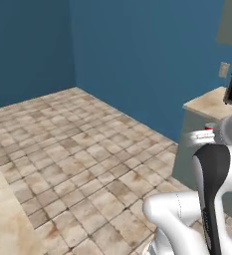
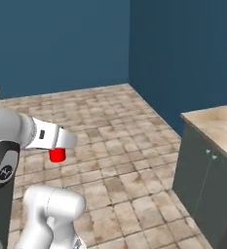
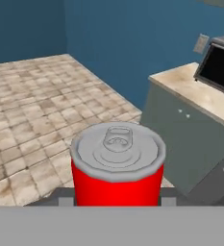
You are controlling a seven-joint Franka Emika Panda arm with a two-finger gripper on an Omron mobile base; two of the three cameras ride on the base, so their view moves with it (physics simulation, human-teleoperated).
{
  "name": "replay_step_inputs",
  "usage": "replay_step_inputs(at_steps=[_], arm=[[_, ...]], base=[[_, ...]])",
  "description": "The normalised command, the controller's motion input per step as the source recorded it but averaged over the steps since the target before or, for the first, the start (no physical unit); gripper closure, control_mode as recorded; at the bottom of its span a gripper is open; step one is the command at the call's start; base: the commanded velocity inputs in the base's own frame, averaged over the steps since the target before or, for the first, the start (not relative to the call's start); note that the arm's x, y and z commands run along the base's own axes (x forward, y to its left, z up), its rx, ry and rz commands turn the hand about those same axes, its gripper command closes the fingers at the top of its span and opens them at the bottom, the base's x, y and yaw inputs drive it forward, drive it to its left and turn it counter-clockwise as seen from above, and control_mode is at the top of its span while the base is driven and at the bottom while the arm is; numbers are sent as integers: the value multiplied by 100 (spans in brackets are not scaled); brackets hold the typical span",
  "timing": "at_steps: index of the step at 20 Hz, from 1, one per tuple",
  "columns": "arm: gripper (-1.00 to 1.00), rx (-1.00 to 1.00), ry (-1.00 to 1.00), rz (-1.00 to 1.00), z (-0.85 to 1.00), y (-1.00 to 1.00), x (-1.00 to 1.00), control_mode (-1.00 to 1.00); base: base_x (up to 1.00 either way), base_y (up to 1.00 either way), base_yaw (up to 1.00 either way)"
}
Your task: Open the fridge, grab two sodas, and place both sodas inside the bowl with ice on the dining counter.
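Observation:
A bright red soda can [image 3: 117,163] with a grey top and pull tab stands upright between my fingertips [image 3: 65,197]. My gripper [image 3: 117,197] is shut on it. In the right base view the can [image 2: 57,155] hangs under the white hand [image 2: 56,138], above the tiled floor. At the lower left of the left base view is the corner of a beige marble-patterned slab, the dining counter [image 1: 3,219]. The fridge, the bowl with ice and the darker soda are out of view.
A wall countertop [image 2: 217,126] over grey-green cabinets [image 2: 202,180] stands at the right, with a black appliance [image 3: 221,69] on it. Blue walls meet in a corner ahead. Open tiled floor [image 1: 77,149] stretches between them.

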Motion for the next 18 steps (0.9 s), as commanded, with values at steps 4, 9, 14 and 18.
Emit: replay_step_inputs(at_steps=[4,9,14,18], arm=[[100,0,0,0,0,0,0,100],[100,0,0,0,0,0,0,100],[100,0,0,0,0,0,0,100],[100,0,0,0,0,0,0,100]], base=[[36,7,56],[87,-24,49],[98,-22,48],[100,-23,46]])
